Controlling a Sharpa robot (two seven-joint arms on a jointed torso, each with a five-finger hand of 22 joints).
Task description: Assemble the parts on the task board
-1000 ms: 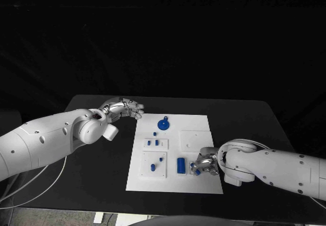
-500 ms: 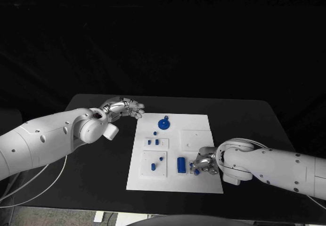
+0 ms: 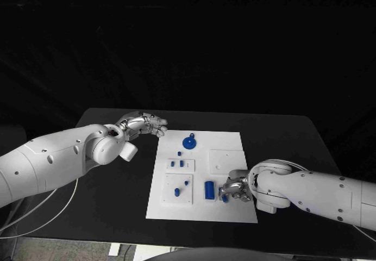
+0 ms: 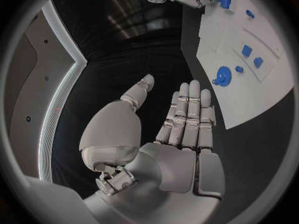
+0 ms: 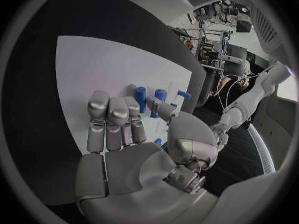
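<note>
The task board [image 3: 223, 142] lies flat in the middle of the black table [image 3: 282, 136], long side running away from me, and it carries all the blue parts. Far end: a round blue disc with a small tab [image 3: 189, 143]. Below it a raised white block holds two short blue pegs [image 3: 177, 163] standing in its holes, a small stud just beyond them. The next white block has a blue peg standing upright on it. Beside that block a blue rectangular bar [image 3: 209, 189] stands in the board, near the board's near half. My right hand [image 3: 233, 190] sits at the board's right side, just beside that bar, fingers curled in toward a small blue part [image 3: 225, 198] at the fingertips — I judge I am pinching it, though the head view is too small to confirm, and the right wrist view shows a bit of blue low by my thumb [image 5: 187, 139] without settling it. I take it the hand is low here to seat that part next to the bar. My left hand [image 3: 143, 124] hangs off the board's far left corner over bare table, fingers [image 4: 187, 114] straight, side by side, thumb apart, holding nothing — parked clear, I judge, so it does not shadow the work.
</note>
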